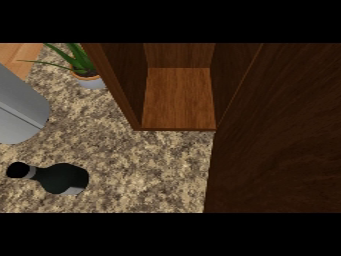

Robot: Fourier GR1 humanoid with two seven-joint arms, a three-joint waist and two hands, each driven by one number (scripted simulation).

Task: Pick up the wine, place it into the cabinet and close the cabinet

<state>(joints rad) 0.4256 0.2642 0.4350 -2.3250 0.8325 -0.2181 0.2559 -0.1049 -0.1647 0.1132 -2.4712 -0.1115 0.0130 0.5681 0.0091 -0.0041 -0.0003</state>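
The wine bottle [55, 178] is dark with grey bands and rests on the speckled stone counter [136, 160] at the lower left, its neck pointing left. The wooden cabinet [177, 97] is open at the top centre, and its shelf is bare. Its dark door [287, 135] is swung out and fills the right side. A grey upright object stands at the left edge, above and apart from the bottle. Nothing holds the bottle.
A potted green plant [81, 67] stands on the counter at the back, just left of the cabinet's side wall. A strip of light wood [10, 52] shows at the top left corner.
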